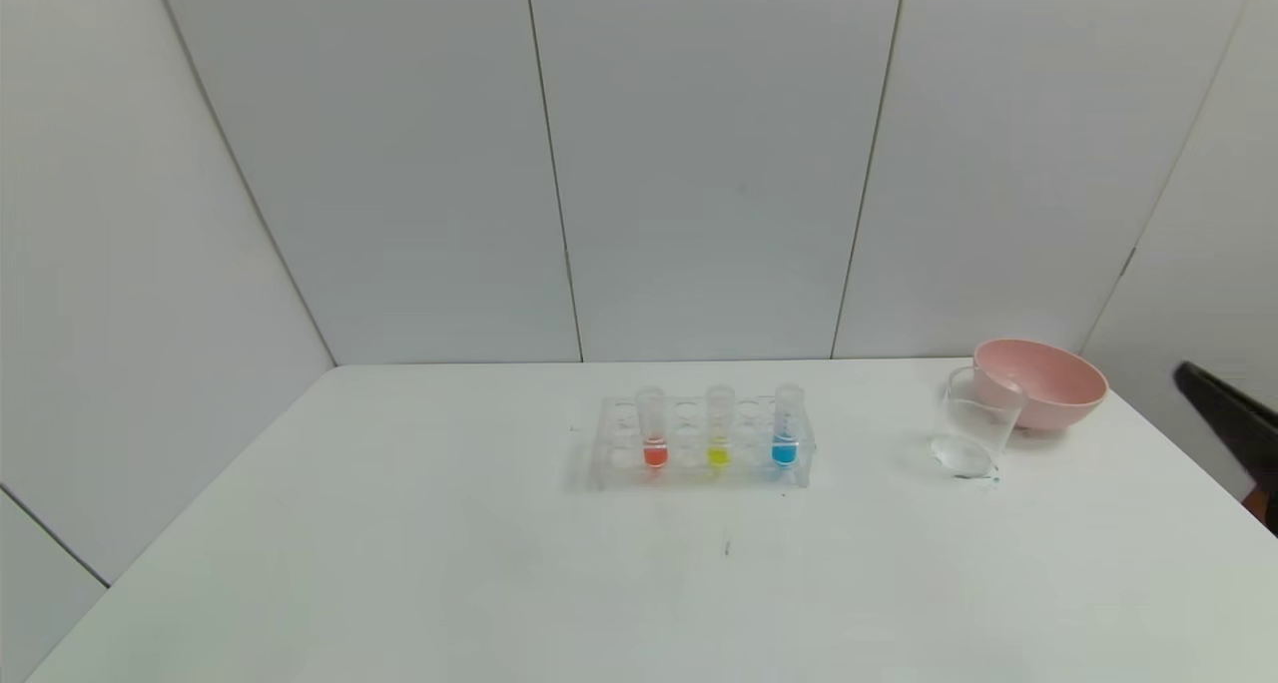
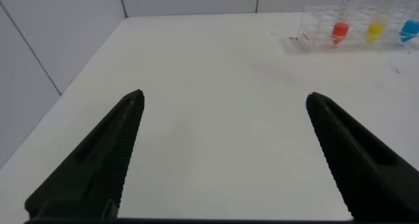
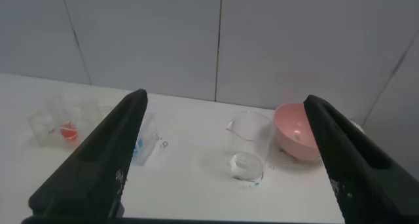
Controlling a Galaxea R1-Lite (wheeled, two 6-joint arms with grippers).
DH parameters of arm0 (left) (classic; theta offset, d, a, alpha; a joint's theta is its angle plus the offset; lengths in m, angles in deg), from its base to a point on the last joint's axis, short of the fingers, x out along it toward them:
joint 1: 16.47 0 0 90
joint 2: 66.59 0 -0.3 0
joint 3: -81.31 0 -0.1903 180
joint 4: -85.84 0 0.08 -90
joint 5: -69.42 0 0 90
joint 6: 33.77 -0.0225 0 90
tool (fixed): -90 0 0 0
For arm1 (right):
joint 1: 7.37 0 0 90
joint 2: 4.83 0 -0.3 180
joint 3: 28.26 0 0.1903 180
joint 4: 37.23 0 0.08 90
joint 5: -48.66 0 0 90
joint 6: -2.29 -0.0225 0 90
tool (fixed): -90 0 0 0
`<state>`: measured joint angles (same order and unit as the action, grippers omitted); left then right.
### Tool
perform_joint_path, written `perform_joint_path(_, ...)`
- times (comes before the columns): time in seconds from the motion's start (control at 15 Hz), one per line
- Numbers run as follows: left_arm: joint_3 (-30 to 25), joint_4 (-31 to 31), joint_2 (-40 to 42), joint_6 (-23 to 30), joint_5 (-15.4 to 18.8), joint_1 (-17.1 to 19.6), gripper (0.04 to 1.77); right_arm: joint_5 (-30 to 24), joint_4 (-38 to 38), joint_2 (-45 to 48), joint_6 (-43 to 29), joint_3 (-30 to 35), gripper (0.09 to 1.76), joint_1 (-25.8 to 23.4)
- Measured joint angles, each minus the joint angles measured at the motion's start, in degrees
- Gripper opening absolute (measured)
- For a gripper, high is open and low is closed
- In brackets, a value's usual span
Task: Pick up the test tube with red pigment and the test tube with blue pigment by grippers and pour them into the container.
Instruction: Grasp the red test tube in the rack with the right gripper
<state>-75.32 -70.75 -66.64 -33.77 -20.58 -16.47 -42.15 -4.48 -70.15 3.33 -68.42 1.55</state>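
The test tube with red pigment and the test tube with blue pigment stand upright in a clear rack at the table's middle, with a yellow tube between them. The container, a clear glass beaker, stands to the right of the rack. My left gripper is open and empty over bare table, well short of the rack; the red tube and blue tube show far off. My right gripper is open and empty, facing the beaker from a distance. The red tube also shows there; one finger mostly hides the blue tube.
A pink bowl stands just behind and to the right of the beaker, also in the right wrist view. Part of my right arm shows off the table's right edge. Grey wall panels close the back and sides.
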Motion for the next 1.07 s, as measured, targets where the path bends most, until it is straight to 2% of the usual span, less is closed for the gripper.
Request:
perform_joint_path(0.13, 0.00, 0.02, 0.00, -0.02, 0.00, 0.00, 1.76, 5.19, 7.47, -11.41, -0.33, -1.21, 1.71, 6.51)
perform_joint_path(0.33, 0.00, 0.00, 0.00, 0.00, 0.00, 0.00, 1.76, 14.56, 16.62, -24.93, -2.10, -2.61, 1.71, 19.58)
perform_joint_path(0.67, 0.00, 0.00, 0.00, 0.00, 0.00, 0.00, 1.76, 30.12, 19.87, -35.36, -6.21, -3.46, 1.71, 39.01)
perform_joint_path(0.87, 0.00, 0.00, 0.00, 0.00, 0.00, 0.00, 1.76, 36.36, 20.09, -39.80, -6.84, -4.55, 1.71, 47.19)
perform_joint_path(1.07, 0.00, 0.00, 0.00, 0.00, 0.00, 0.00, 1.76, 38.18, 21.15, -44.39, -7.49, -7.85, 1.71, 49.65)
